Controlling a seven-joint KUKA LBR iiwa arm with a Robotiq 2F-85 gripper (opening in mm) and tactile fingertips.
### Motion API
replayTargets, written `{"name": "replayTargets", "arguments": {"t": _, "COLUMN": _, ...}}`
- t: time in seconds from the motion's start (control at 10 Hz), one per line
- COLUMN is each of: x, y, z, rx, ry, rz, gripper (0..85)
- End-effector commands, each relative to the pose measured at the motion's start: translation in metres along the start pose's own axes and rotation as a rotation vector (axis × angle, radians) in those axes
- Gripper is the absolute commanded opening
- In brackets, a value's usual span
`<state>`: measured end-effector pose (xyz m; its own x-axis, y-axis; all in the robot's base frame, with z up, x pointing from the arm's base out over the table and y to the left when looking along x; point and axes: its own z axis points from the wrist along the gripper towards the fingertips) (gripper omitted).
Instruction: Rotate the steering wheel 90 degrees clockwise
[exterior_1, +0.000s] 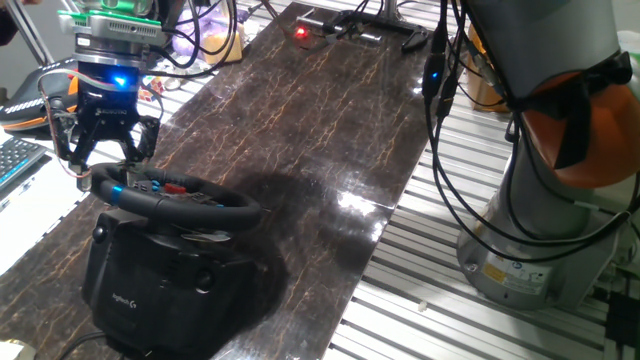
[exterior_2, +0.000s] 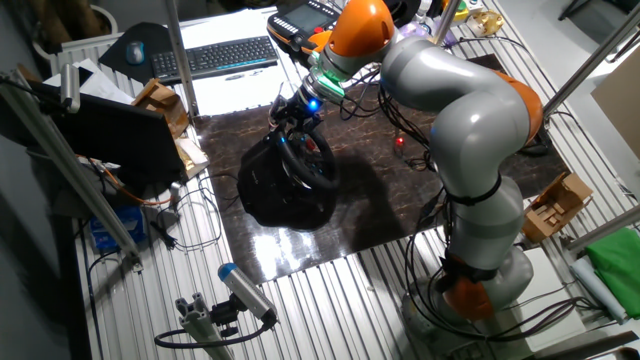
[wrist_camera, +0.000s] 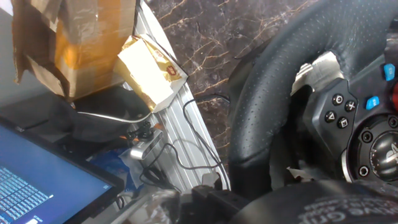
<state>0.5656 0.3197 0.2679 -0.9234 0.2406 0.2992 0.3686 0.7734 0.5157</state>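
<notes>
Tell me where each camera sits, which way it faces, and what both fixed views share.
One fixed view: raised above the table's end, looking along the dark mat; shows the gripper over the steering wheel and the arm's base at right.
The other fixed view: high above, looking down; shows the whole arm, gripper at the steering wheel, keyboard behind.
Hand view: on the hand, close on the wheel rim and hub buttons; no fingers clearly visible.
Shared: both fixed views show wheel, gripper, mat.
</notes>
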Motion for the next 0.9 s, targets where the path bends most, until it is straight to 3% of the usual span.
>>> {"name": "replayTargets", "arguments": {"t": 0.0, "x": 0.0000, "y": 0.0000, "z": 0.0003, "rx": -0.001, "ry": 0.000, "rz": 0.002, "gripper": 54.0}}
{"name": "replayTargets", "arguments": {"t": 0.3, "x": -0.0007, "y": 0.0002, "z": 0.0014, "rx": -0.004, "ry": -0.004, "rz": 0.004, "gripper": 51.7}}
{"name": "replayTargets", "arguments": {"t": 0.8, "x": -0.0015, "y": -0.0007, "z": 0.0014, "rx": 0.005, "ry": -0.007, "rz": -0.006, "gripper": 40.3}}
